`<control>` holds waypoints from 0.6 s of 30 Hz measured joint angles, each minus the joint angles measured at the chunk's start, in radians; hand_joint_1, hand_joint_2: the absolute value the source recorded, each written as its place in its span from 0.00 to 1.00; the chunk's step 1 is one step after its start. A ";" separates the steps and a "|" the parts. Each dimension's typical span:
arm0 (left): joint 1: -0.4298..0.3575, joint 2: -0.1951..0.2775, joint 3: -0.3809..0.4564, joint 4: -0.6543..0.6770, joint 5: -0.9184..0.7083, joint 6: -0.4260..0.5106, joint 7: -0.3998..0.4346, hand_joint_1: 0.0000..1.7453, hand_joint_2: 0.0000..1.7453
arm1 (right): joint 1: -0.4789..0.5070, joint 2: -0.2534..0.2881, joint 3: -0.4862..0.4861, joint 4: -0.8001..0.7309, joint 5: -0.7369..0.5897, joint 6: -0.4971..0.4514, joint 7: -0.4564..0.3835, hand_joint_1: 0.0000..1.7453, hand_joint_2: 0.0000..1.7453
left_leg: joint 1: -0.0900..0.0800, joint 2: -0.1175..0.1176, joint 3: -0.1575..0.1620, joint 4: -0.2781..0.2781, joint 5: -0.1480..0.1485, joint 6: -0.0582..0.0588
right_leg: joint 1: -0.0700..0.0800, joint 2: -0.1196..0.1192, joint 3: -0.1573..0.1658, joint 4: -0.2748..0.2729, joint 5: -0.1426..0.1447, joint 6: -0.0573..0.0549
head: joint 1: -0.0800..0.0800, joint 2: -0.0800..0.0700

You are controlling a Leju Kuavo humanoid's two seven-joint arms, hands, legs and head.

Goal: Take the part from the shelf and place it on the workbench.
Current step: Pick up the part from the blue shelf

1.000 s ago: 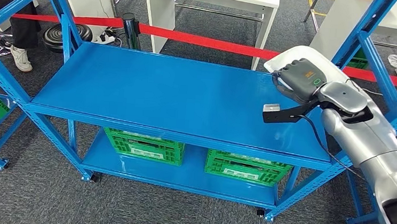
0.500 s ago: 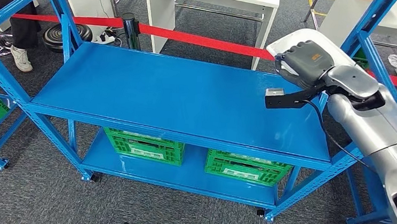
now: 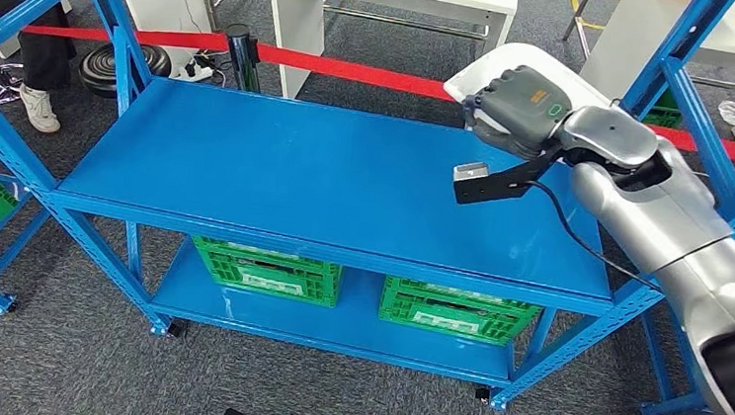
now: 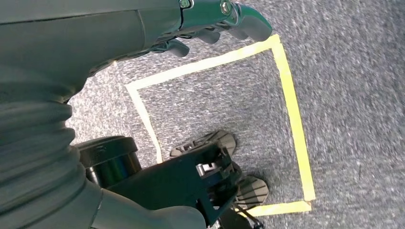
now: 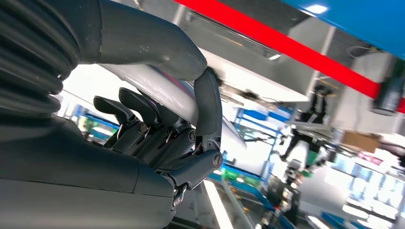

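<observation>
**A:** Grey carpet floor (image 3: 64, 362) all round, red barrier tape (image 3: 374, 72) across the back, white tables behind it. In the middle is the big blue shelf rack (image 3: 326, 179), and its top deck is what the robot's working over. Two green crates (image 3: 267, 269) sit on the lower deck. A seated person (image 3: 23, 2) is cut off at the far left corner.

**B:** Where's the arm?

**A:** The right arm comes in from the lower right and reaches up over the back right part of the top deck. The right hand (image 3: 518, 105) is raised above it, back of the hand facing the camera, holding the white part (image 3: 483, 70), a flat pale tray-like piece. Most of it is hidden behind the hand, so its full shape is hard to make out.

**B:** Grip?

**A:** The right wrist view shows it better: thumb over one face of the part (image 5: 157, 90), dark fingers (image 5: 138, 112) curled against the other, clamped on it.

**B:** Left hand?

**A:** The left hand (image 4: 210, 19) hangs over the carpet by a yellow tape square (image 4: 291, 114). Its fingers are loosely curled with nothing in them.
</observation>
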 joint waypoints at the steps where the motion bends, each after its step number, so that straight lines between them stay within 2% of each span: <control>1: -0.001 0.000 0.002 0.000 0.002 0.007 0.004 0.00 1.00 | 0.000 0.016 0.009 0.003 0.002 -0.008 0.004 1.00 1.00 | 0.000 0.000 0.000 0.000 0.000 0.000 | 0.000 0.000 0.000 0.000 0.000 0.000 | 0.000 0.000; 7: -0.007 -0.002 0.013 0.000 0.015 0.030 0.023 0.00 1.00 | -0.005 0.090 0.045 0.031 0.007 -0.027 0.012 1.00 1.00 | 0.000 -0.001 0.000 0.000 0.001 0.000 | 0.000 0.000 0.000 0.000 0.001 0.000 | 0.000 0.000; 12: -0.018 0.000 0.028 0.000 0.021 0.007 0.050 0.00 1.00 | -0.016 0.135 0.065 0.063 0.007 -0.032 0.014 1.00 1.00 | -0.001 -0.001 -0.002 0.000 0.002 0.001 | -0.001 0.000 0.000 -0.004 0.005 0.004 | 0.000 0.000; 18: -0.022 0.001 0.029 0.000 0.021 0.001 0.054 0.00 1.00 | -0.019 0.147 0.071 0.071 0.007 -0.035 0.013 1.00 1.00 | -0.002 -0.001 -0.003 0.001 0.002 0.003 | -0.002 0.000 0.000 -0.006 0.006 0.006 | 0.000 0.000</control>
